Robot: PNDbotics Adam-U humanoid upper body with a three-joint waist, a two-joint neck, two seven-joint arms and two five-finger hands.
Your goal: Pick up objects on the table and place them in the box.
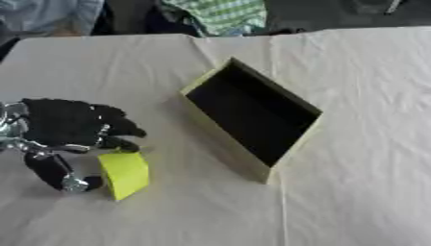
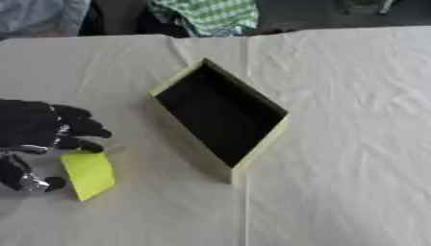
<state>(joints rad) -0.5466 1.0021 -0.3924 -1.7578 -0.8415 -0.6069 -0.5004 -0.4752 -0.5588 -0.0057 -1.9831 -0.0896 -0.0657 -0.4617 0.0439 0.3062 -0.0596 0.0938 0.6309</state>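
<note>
A yellow block-like object (image 1: pixel 124 174) sits on the cloth-covered table at the lower left. My left hand (image 1: pixel 63 126) is around it: nearly straight fingers are at its top edge and the thumb (image 1: pixel 71 181) sits at its lower left side. The box (image 1: pixel 268 174) is yellow-walled with a dark inside and stands open at an angle in the middle of the table, to the right of the object. My right hand shows in neither view.
A cream tablecloth (image 1: pixel 362 144) with fold lines covers the table. Bundled fabric (image 1: pixel 221 14) and dark shapes lie beyond the table's far edge. Bare cloth stretches right of the box and along the front.
</note>
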